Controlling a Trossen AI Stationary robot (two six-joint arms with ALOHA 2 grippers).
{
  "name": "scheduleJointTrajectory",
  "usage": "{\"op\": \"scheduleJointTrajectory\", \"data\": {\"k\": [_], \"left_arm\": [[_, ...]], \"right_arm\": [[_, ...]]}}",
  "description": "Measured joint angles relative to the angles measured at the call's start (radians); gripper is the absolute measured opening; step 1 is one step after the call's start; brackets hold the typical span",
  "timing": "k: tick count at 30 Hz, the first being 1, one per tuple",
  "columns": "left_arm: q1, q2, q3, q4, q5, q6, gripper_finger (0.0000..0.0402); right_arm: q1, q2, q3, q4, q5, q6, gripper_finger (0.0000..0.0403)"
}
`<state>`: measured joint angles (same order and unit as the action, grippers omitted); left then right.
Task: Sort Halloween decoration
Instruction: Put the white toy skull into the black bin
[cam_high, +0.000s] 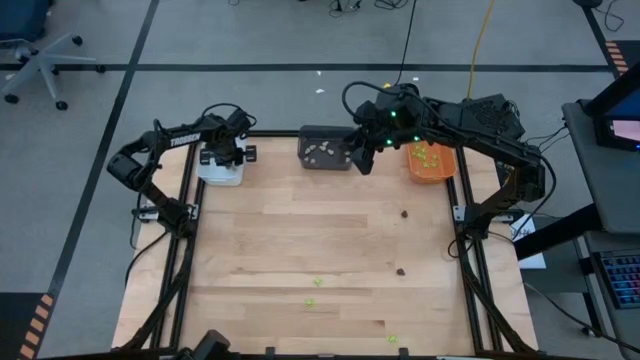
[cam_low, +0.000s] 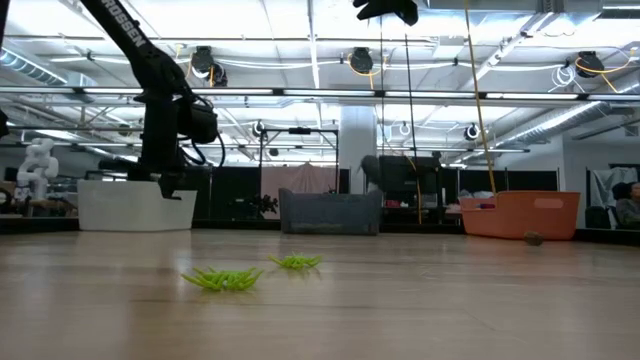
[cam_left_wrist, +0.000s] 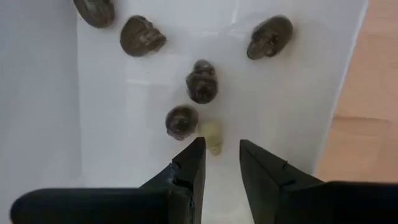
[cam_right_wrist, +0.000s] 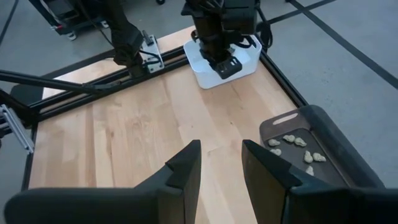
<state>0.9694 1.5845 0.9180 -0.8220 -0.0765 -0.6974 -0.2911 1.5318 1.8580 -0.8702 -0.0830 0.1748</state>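
Halloween decoration pieces lie scattered on the bench (cam_high: 260, 260): lime green ones (cam_high: 311, 301) near the front edge, two dark brown-black ones (cam_high: 400, 270) farther back toward the right. At the far edge stand three trays: the white tray (cam_left_wrist: 292, 93) holds dark skull pieces (cam_left_wrist: 202, 81) and one pale piece (cam_left_wrist: 212, 137), with the left tool (cam_left_wrist: 217, 163) spread slightly and empty just above them. The right tool (cam_right_wrist: 221, 163), also parted and empty, hangs between the dark grey tray (cam_high: 325, 150) holding pale pieces (cam_right_wrist: 297, 148) and the orange tray (cam_high: 432, 165) holding green ones.

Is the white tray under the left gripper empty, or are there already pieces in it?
Not empty. The white tray holds several dark skull pieces and one pale piece, seen just beyond the open left gripper.
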Motion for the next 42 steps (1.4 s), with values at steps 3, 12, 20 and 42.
{"op": "scheduleJointTrajectory", "data": {"k": [3,12,20,42], "left_arm": [[-0.008,0.000,0.000,0.001,-0.011,-0.004,0.0095],[0.005,0.000,-0.012,-0.019,-0.015,-0.076,0.0095],[0.012,0.000,-0.032,0.036,-0.013,-0.081,0.0095],[0.012,0.019,-0.037,0.084,-0.023,-0.108,0.0095]], "right_arm": [[-0.005,0.000,0.000,0.000,0.000,-0.001,0.0102],[-0.005,0.000,0.000,-0.003,0.000,-0.016,0.0102],[-0.005,0.000,0.000,-0.016,0.000,-0.028,0.0102],[-0.005,0.000,0.000,-0.018,-0.001,-0.030,0.0102]]}}
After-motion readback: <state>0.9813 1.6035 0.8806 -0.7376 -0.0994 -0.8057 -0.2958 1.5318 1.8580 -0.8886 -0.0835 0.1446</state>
